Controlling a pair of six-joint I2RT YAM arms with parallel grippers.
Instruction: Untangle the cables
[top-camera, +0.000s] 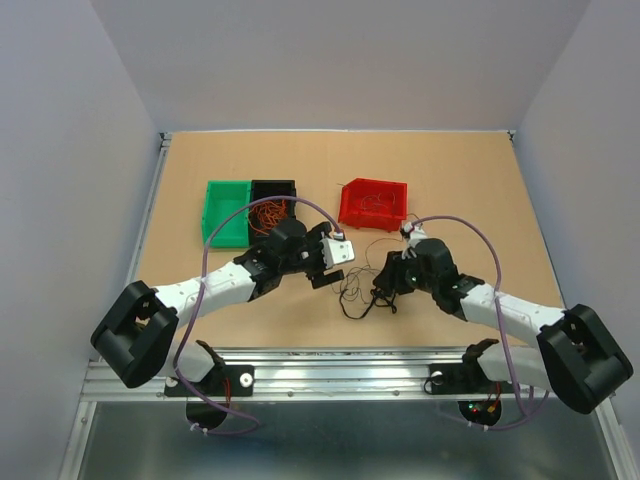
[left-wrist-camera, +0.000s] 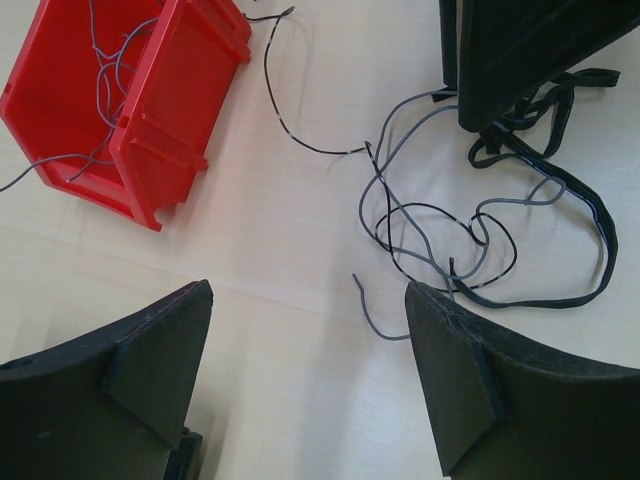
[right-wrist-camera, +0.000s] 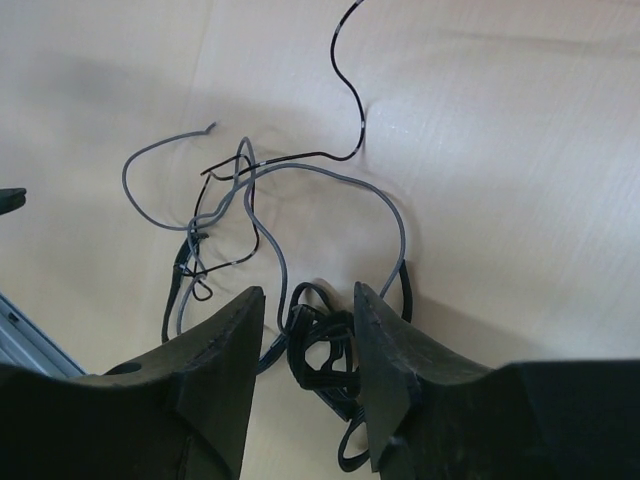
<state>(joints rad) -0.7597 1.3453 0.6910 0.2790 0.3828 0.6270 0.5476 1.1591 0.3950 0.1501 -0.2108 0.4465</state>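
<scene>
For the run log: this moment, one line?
left end effector open, empty | right end effector straddling flat black cable bundle

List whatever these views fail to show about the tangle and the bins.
- Right wrist view: whether the right pincer truly clamps the black bundle; its fingers hide the contact.
- Top view: the cables are too thin to trace; the orange wires in the black bin lie partly under the left arm.
- Left wrist view: the red bin is cut off by the top edge.
</scene>
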